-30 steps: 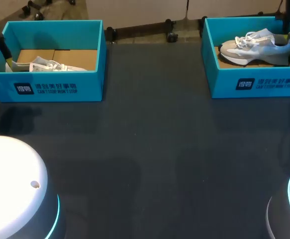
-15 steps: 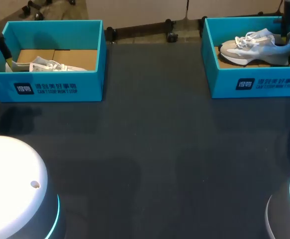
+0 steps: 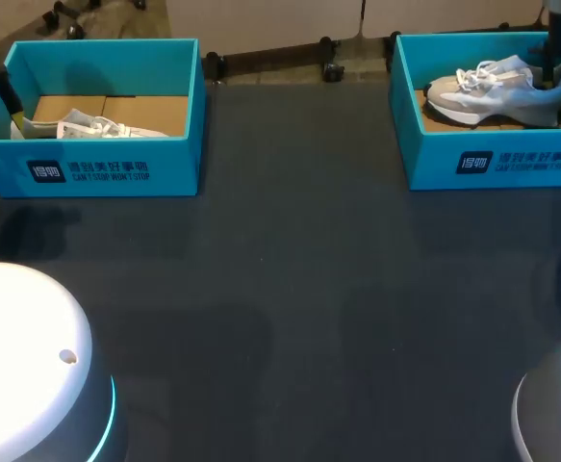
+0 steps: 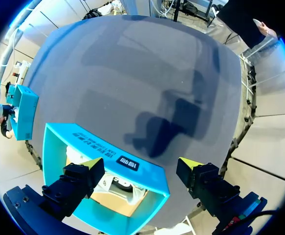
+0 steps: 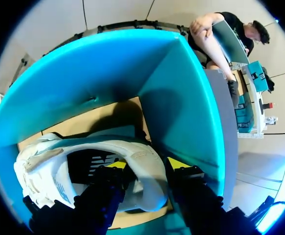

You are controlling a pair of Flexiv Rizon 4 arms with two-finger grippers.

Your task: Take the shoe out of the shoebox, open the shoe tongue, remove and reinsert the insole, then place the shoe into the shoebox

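Right tool [image 5: 147, 165] is about to pinch the sneaker [image 3: 497, 89] by its heel collar, one finger inside, one outside, likely to lift it from the right shoebox [image 3: 426, 159]; left tool [image 4: 140, 164] hangs spread over the left shoebox [image 4: 52, 147].

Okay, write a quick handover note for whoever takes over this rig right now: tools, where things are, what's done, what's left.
Right tool: part open around the heel of the shoe, which lies in the right shoebox.
Left tool: open, empty, above the left shoebox, which holds a second shoe.
Done: only the reach to the heel; neither shoe is out of its box.
Left: grip and lift the shoe out, open the tongue, remove and reinsert the insole, put the shoe back.
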